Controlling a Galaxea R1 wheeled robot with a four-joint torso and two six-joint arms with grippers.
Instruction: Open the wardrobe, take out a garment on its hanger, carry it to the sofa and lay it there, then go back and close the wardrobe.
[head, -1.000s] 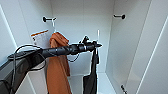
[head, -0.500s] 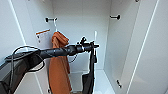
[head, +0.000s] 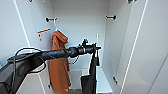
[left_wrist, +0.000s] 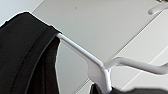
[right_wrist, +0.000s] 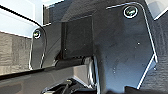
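The wardrobe (head: 80, 25) stands open, with white doors swung out on both sides. My left arm reaches into it from the left, and my left gripper (head: 96, 47) is at mid-height. The black garment (head: 90, 75) hangs limp straight below the gripper, clear of the rail brackets above. In the left wrist view the white hanger (left_wrist: 96, 66) is close up, with the garment (left_wrist: 25, 57) draped over its shoulder. The gripper looks shut on the hanger.
A long orange hooded garment (head: 59, 62) hangs on the left from a black bracket (head: 50, 19). A second bracket (head: 111, 17) sits on the right wall. The right door (head: 150, 50) stands close by. A white shelf (head: 102, 82) lies low inside.
The whole wardrobe interior has shrunk slightly in the picture, so the camera has drawn back. My left gripper still carries the hanger and black garment, now a little lower.
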